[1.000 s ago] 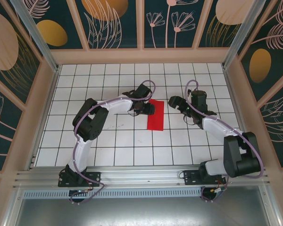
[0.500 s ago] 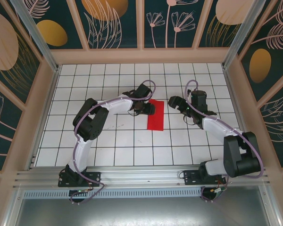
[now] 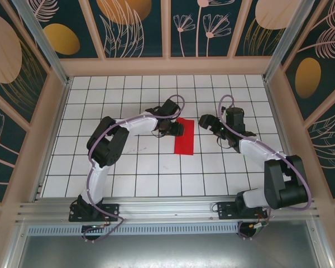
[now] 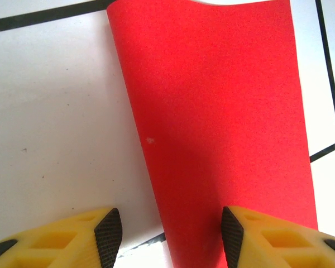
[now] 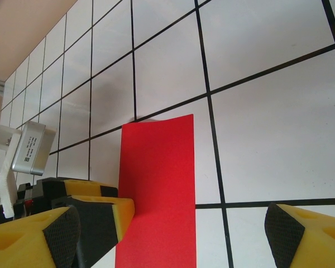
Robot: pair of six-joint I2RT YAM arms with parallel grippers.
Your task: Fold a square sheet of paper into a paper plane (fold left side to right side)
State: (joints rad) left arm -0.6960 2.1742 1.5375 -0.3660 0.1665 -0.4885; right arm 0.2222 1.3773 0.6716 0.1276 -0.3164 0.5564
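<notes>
Sheet of paper (image 3: 184,137): lying flat on the tiled table (image 3: 128,167), folded into a narrow red rectangle between the two arms.
Left gripper (image 4: 170,231): hovering with jaws apart, one finger over the paper's left edge, the other over bare table.
Right gripper (image 3: 207,121): standing spread wide, near the paper's right side and apart from it.

the sheet of paper (image 3: 185,136) lies flat on the table (image 3: 128,167), near its middle. the left gripper (image 3: 176,128) sits at the sheet's left edge, toward its far end, 1 fingertip over the sheet and 1 over bare table. the right gripper (image 3: 207,121) is to the sheet's right, apart from it.
</notes>
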